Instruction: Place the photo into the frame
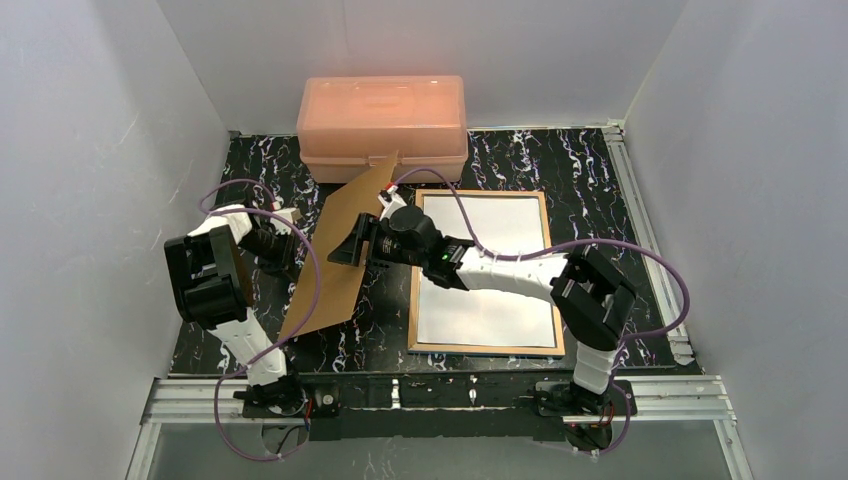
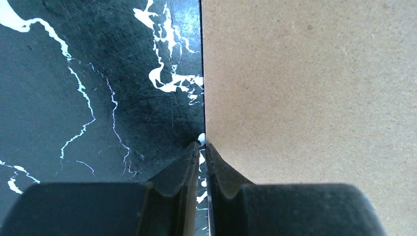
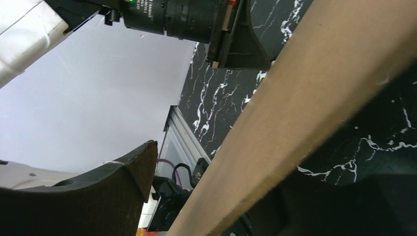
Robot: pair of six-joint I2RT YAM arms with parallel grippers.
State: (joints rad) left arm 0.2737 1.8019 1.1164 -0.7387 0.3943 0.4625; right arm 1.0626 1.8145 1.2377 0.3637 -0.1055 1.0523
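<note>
The frame (image 1: 485, 350) lies flat at centre right with its tan wooden edges up, and a white sheet (image 1: 480, 315) fills its opening. No printed picture shows, so the photo's face is hidden. The brown fibreboard backing (image 1: 335, 290) stands tilted on the table left of the frame. My left gripper (image 1: 288, 245) is shut on its left edge, and that board (image 2: 305, 88) fills the right half of the left wrist view beyond the fingertips (image 2: 202, 143). My right gripper (image 1: 347, 245) straddles the board's right edge (image 3: 305, 88). It (image 3: 236, 167) is open, one finger (image 3: 123, 187) clear of the board.
A salmon-pink plastic box (image 1: 382, 120) stands at the back, touching the board's top corner. White walls close in both sides. The black marbled table (image 1: 590, 190) shows around the frame. The left arm's wrist (image 3: 187, 19) sits just beyond the board in the right wrist view.
</note>
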